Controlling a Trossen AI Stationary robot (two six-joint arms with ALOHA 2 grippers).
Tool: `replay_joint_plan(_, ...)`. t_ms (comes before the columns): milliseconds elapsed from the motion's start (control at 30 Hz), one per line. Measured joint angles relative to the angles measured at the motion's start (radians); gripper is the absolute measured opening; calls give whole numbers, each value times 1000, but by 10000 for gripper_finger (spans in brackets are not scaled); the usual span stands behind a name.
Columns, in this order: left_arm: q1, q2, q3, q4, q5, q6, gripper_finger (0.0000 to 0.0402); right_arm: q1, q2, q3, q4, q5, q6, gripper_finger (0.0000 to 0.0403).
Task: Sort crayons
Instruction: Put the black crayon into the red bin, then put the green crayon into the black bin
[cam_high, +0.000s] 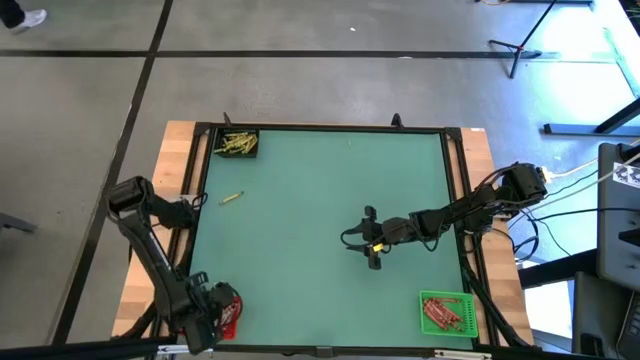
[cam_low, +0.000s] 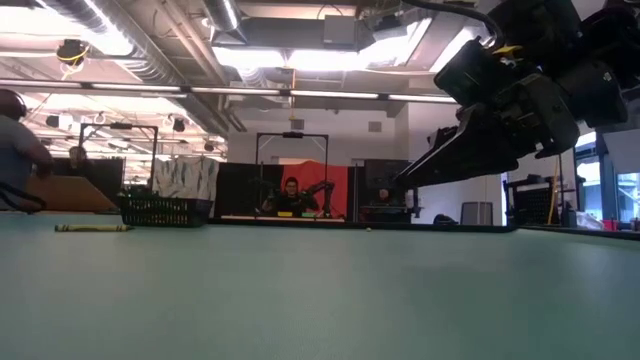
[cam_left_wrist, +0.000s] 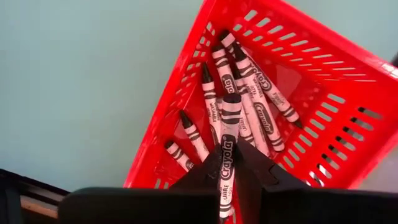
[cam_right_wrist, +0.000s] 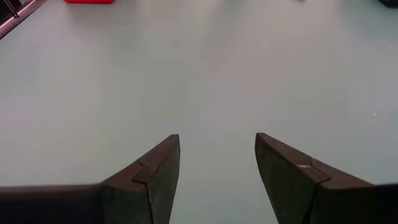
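Left pincer, clamped on a crayon, hangs over the red bin; next, release; right pincer gapes idle.

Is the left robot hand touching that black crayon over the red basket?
Touching. In the left wrist view the left gripper has its fingers pinched shut on the black crayon, above the red basket.

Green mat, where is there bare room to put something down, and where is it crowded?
Most of the green mat is bare: the whole stretch between the lone crayon and the right tool, and the far right corner. Crowded: the black bin, the red bin under the left tool, the green bin.
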Motion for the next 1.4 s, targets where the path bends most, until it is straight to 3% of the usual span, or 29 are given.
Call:
replay_joint_plan(267, 4, 13, 0, -6, 7, 1, 70, 0, 0, 0, 0, 0, -3, 207)
replay_joint_plan(433, 38, 13, 0, -7, 175, 32, 102, 0, 0, 0, 0, 0, -3, 207)
replay_joint_plan(533, 66, 0, 8, -10, 178, 53, 105, 0, 0, 0, 0, 0, -3, 207)
replay_joint_plan(833, 193, -157, 71, -20, -71, 252, 102, 0, 0, 0, 2, 0, -3, 207)
replay_joint_plan(1100, 331, -305, 74, -46, -437, 489, 102, 0, 0, 1, 2, 0, -3, 207)
replay_joint_plan(1400, 484, -335, 74, -96, -567, 796, 102, 0, 0, 1, 3, 0, -3, 207)
